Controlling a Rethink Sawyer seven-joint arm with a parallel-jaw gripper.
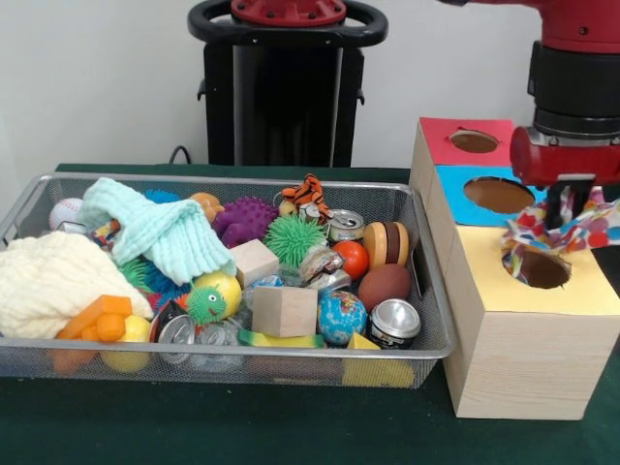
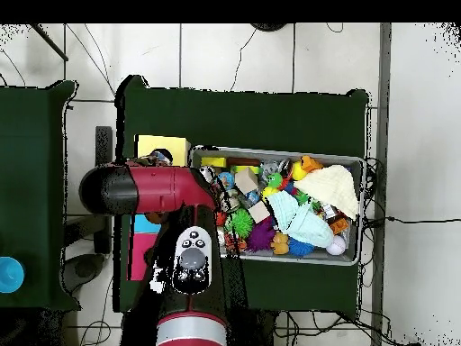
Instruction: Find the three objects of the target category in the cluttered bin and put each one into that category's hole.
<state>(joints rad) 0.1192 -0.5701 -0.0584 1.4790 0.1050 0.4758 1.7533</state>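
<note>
My gripper (image 1: 570, 211) hangs at the right of the front view, just above the yellow-surrounded hole (image 1: 541, 269) on the pale wooden box (image 1: 513, 358). It is shut on a white polka-dot cloth (image 1: 542, 232). The cloth droops from the gripper and its lower end reaches the hole's rim. The wire mesh bin (image 1: 242, 363) sits to the left, full of toys. No other polka-dot cloth shows clearly in it. In the overhead view my arm (image 2: 171, 189) covers the gripper, and only part of the yellow surround (image 2: 162, 147) shows beside the bin (image 2: 270, 150).
A mint-green knitted cloth (image 1: 160, 228) and a cream knitted cloth (image 1: 48, 281) lie at the bin's left end. Balls, cans and wooden blocks (image 1: 285, 310) fill the remainder. Blue-surrounded (image 1: 455, 199) and red-surrounded (image 1: 441, 143) holes lie behind the yellow one.
</note>
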